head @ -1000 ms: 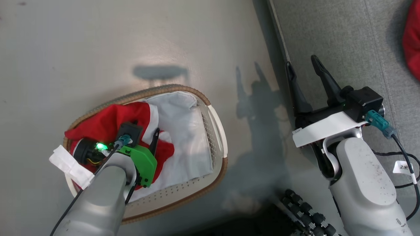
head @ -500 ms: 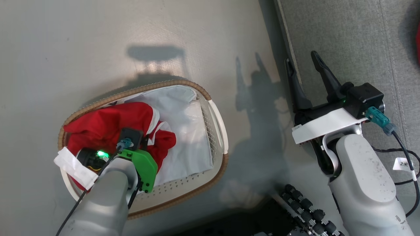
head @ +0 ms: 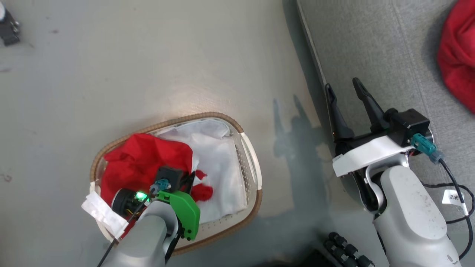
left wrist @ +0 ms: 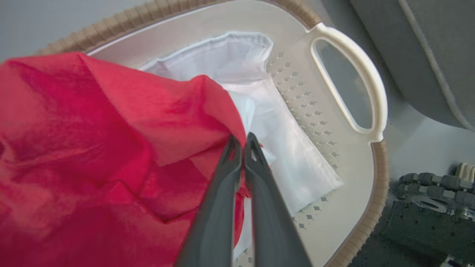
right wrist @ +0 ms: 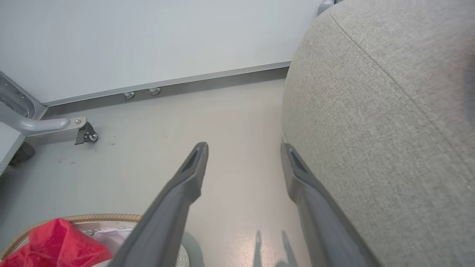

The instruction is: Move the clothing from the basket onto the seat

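Grey floor (head: 148, 55), white wall (right wrist: 148, 37), and a castered metal leg (right wrist: 50, 124).

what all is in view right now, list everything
clothing: one bunch, red, in the basket's left part
second red garment: one, red, on the seat at the head view's right edge
basket: one, white with brown woven rim, on the floor
cloth lining: one, white, inside the basket
seat: one, grey, right of the basket
wheeled metal leg: one, grey, on the floor near the wall
left gripper: one, dark fingers, shut on the clothing
right gripper: one, dark fingers, open and empty, over the seat's edge
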Robot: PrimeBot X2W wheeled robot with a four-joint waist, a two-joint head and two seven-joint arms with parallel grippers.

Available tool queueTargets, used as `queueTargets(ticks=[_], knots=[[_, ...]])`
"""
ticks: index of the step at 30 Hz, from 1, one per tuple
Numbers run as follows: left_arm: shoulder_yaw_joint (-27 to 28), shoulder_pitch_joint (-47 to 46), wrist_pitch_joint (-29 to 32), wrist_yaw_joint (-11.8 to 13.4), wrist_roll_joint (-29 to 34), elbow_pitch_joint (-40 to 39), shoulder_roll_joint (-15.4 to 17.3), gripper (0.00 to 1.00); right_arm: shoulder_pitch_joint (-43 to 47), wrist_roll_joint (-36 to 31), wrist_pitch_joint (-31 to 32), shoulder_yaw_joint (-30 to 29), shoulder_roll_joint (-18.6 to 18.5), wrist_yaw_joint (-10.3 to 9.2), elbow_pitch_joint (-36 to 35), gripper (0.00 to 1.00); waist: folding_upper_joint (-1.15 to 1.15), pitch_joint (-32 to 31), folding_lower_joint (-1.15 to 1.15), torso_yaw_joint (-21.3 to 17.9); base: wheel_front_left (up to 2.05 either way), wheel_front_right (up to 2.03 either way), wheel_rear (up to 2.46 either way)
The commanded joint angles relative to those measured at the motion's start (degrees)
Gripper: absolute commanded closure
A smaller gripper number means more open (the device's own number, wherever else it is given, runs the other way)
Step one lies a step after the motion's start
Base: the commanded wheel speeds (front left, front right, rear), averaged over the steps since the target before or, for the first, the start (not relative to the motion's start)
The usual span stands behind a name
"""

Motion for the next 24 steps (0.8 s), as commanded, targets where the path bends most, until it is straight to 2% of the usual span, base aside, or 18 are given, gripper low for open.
queueTargets(ticks=[1,6,19,24], knots=[[-0.1,1.4,0.0,-0.2,-0.3,-0.9,0.4,1.00,1.6,0.0,-0.3,-0.3,-0.2,-0.08,0.6,0.00,0.00,-4.8,-0.01,1.6,0.00,0.00,0.00],[0.8,4.6,0.0,-0.2,-0.9,-5.4,0.7,1.00,3.8,-0.1,-0.3,-0.9,-0.2,-0.07,1.6,0.00,0.00,-9.9,-0.01,3.2,0.00,0.00,0.00],[8.5,13.8,0.0,-0.2,4.0,-19.2,0.2,1.00,11.3,-0.8,-0.3,-1.6,-1.0,-0.08,4.6,0.00,0.00,-22.8,-0.01,8.2,0.00,0.00,0.00],[11.1,16.2,0.0,-0.2,6.7,-27.3,0.0,1.00,14.0,0.3,-0.3,-2.3,-1.1,-0.08,5.4,0.00,0.00,-26.8,-0.01,10.1,0.00,0.00,0.00]])
